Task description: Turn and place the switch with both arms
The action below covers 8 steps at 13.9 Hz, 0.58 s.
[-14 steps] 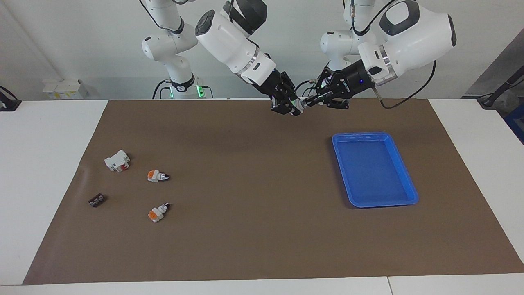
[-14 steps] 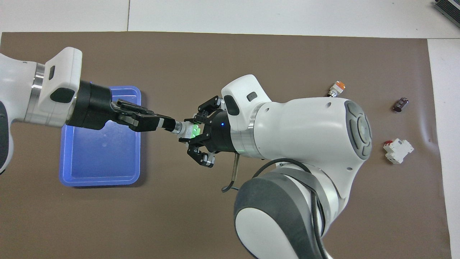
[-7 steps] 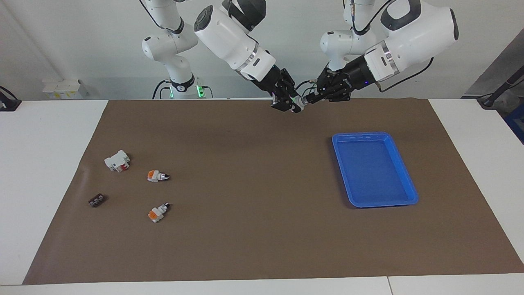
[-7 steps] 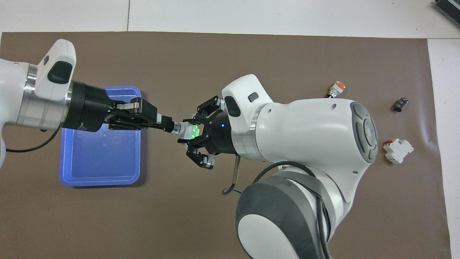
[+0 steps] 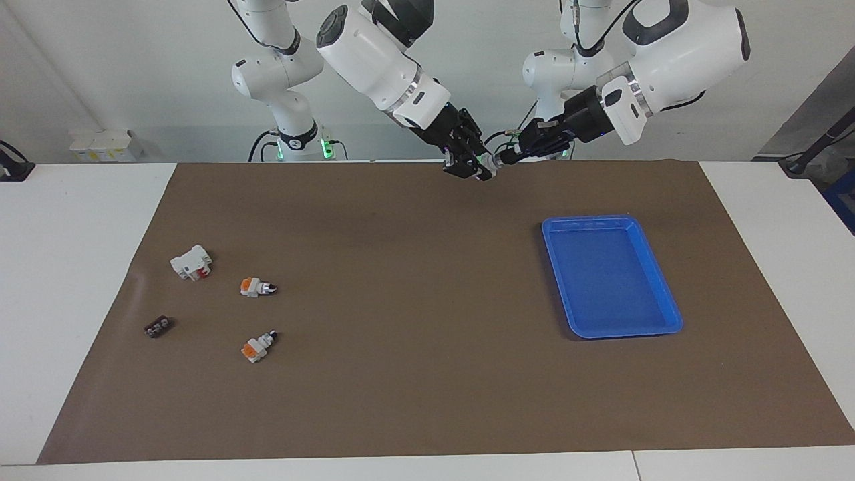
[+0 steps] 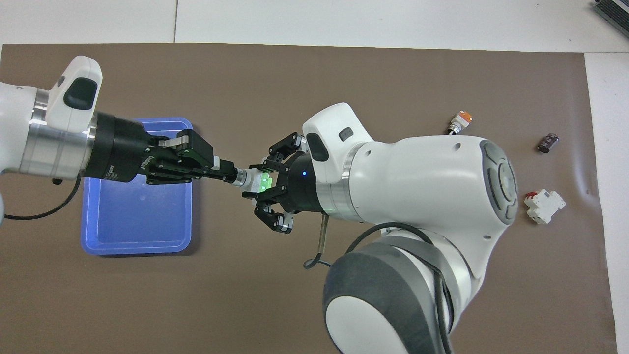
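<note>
- Overhead view: small white switch with green block (image 6: 259, 181) held mid-air, above brown desk mat (image 6: 295, 295).
- Right end effector (image 6: 264, 183) clamps body; left end effector (image 6: 231, 174) pinches knob.
- Rotate left wrist only; keep right grip rigid.

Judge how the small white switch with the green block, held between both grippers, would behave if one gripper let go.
The small white switch with the green block looks rigid and light. The right gripper clamps its body, so it would probably stay. The left gripper pinches only the round knob, so it might pivot or slip.
</note>
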Available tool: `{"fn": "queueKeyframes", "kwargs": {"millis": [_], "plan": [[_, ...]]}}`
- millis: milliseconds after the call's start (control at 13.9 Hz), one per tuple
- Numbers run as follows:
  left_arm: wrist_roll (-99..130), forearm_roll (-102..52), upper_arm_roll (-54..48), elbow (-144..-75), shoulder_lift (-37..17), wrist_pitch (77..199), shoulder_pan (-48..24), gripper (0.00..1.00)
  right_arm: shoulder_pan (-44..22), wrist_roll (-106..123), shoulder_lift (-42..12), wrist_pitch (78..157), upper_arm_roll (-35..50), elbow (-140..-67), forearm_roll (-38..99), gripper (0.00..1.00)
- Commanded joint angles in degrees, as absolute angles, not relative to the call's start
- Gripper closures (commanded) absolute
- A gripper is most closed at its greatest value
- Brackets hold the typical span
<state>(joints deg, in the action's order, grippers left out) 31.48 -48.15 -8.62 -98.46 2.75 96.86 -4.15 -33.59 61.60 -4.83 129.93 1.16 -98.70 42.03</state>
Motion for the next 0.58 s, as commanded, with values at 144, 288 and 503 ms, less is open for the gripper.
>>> {"fn": "queueKeyframes", "kwargs": {"millis": [144,288,503], "plan": [[48.84,-48.96,-9.32,-98.0,5.36,93.78,-5.54,1.0,-33.31,61.17,-6.68,131.04,1.23,-98.0,42.19,1.0],[54.11,-48.61,-9.32,-97.74,5.27,94.83,-5.54,1.0,-33.31,61.17,-6.77,131.04,1.23,-98.09,42.1,1.0],[62.27,-48.6,-9.84,-97.56,5.27,95.18,-7.11,1.0,-33.31,61.17,-6.68,131.04,1.23,-98.09,42.1,1.0]]}}
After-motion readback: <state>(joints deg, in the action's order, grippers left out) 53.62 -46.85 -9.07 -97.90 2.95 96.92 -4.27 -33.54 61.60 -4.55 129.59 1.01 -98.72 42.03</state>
